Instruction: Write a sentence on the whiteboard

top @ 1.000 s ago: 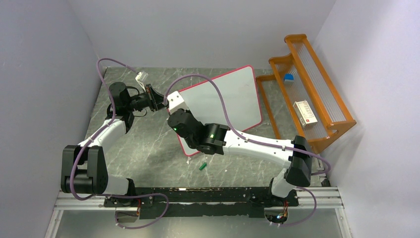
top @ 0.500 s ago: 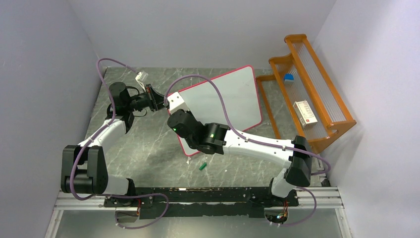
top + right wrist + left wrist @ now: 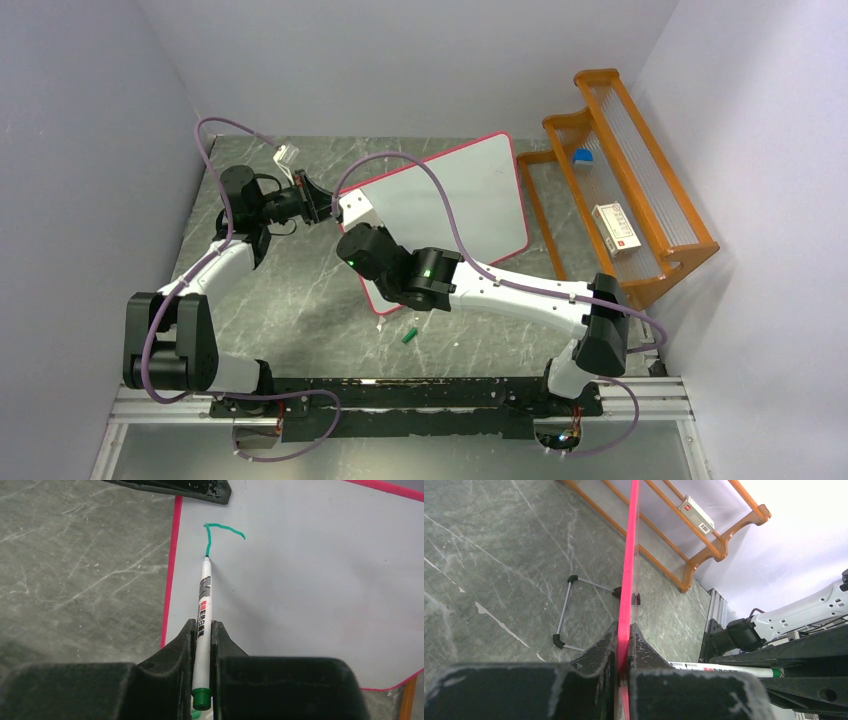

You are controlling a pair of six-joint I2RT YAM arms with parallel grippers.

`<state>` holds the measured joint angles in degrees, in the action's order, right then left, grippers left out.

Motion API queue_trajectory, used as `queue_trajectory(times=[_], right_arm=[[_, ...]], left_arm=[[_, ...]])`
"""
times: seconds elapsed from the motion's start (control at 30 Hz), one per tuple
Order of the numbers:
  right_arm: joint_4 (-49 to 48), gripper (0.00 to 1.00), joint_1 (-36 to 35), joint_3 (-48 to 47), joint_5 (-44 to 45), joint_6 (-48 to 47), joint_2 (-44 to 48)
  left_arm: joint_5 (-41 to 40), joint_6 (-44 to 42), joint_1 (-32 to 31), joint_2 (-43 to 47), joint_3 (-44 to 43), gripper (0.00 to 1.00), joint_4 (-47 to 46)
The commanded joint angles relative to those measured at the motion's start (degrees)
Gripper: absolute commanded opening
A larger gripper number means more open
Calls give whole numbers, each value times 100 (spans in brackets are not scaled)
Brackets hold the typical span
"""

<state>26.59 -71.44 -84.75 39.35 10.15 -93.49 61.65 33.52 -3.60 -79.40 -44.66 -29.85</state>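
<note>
The whiteboard (image 3: 470, 200), white with a thin pink-red frame, stands tilted on the table. My left gripper (image 3: 325, 205) is shut on its left edge; in the left wrist view the pink frame (image 3: 629, 555) runs up from between the jaws of that gripper (image 3: 624, 627). My right gripper (image 3: 201, 625) is shut on a white marker (image 3: 204, 600) with a green end. The marker's tip touches the board (image 3: 310, 590) near its upper left corner. The only writing of the sentence is a short green hooked stroke (image 3: 220, 530), ending at the tip.
An orange wooden rack (image 3: 620, 200) stands right of the board, holding a white box (image 3: 615, 228) and a small blue item (image 3: 583, 156). A green cap (image 3: 408, 335) lies on the table near the board's front corner. The board's wire stand (image 3: 569, 610) rests behind it.
The right wrist has crept slightly down along the board. The left arm and the board have not moved.
</note>
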Motion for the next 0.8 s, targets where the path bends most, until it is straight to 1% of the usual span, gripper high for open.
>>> queue_trajectory(times=[0.0, 0.77], right_arm=[[222, 0, -7, -121, -32, 139, -65], [590, 0, -212, 9, 47, 468, -44]], left_arm=[[117, -11, -80, -67, 81, 5, 146], [112, 1, -80, -32, 91, 5, 130]])
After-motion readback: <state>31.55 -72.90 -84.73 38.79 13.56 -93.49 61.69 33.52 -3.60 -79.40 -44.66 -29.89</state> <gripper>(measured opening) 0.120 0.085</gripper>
